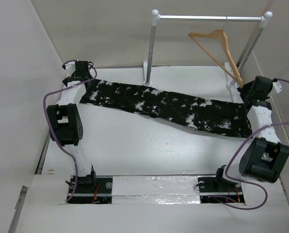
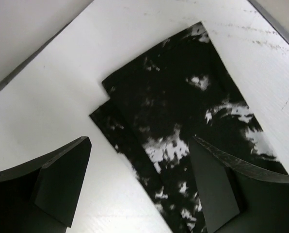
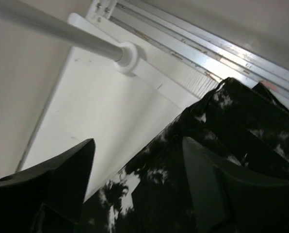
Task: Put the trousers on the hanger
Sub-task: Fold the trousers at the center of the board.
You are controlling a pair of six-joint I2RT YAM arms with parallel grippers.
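The trousers (image 1: 168, 104) lie stretched across the bench (image 1: 149, 150), their ends beneath the left claw (image 2: 140, 150) and right claw (image 3: 137, 145). Both claws are spread and grip nothing. Both arms reach forward, wrists tipped down.

From the top cam I can't see either end of the trousers (image 1: 173, 107). One slips under the left arm (image 1: 69, 97), the other behind the right arm (image 1: 261, 119), which is just beside the hanger (image 1: 206, 34)'s lower tip. On both wrist cams the fabric runs off the bottom edge. The rack (image 3: 52, 30) pole is cut off top left.
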